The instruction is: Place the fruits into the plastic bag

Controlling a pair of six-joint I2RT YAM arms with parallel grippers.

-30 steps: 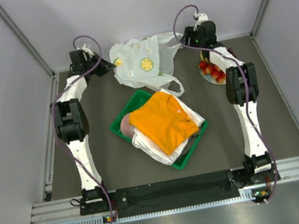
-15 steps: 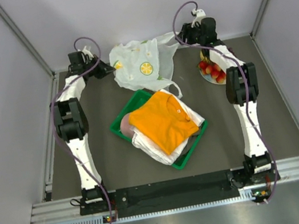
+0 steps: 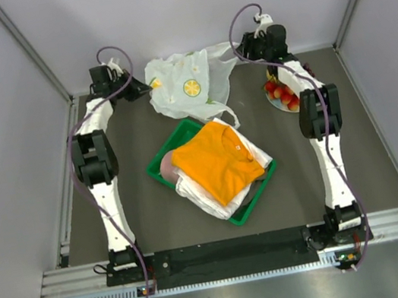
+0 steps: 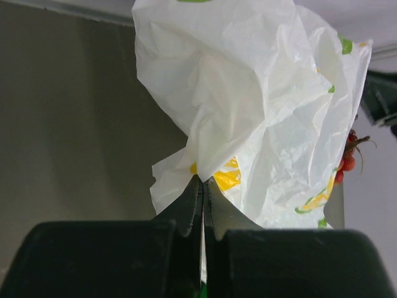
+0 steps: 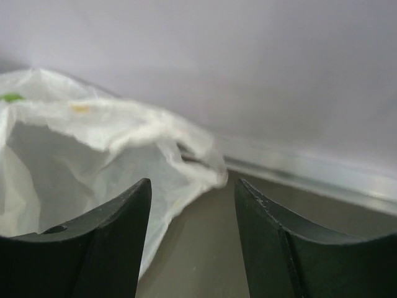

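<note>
Plastic bag [image 3: 187, 81] is sitting at the far edge of the table, beyond the green tray [image 3: 158, 173] of folded clothes. Compared with a second ago it is shifting slightly toward the left, and its printed citrus slice is moving with it. Left gripper [image 4: 203, 192] is pinching the bag's left edge with its jaws fully closed on the film, and it is keeping that hold unchanged. Right gripper [image 5: 192, 186] is the part that is changing: it is edging in toward the bag's right side, and its jaws are narrowing from a wider setting to a medium gap with nothing between them. In the right wrist view, a loop handle or rim of the bag is lying just ahead of the fingertips. The picture is blurred there, so contact is probably not yet being made, but this cannot be confirmed. For the task, this indicates that the bag is being prepared rather than filled, with the second arm coming in to take the opposite side so that the mouth can be spread. The fruits [image 3: 282, 93] are sitting on the pale plate [image 3: 275, 107], near the bag's right side, and none is showing inside the bag.
</note>
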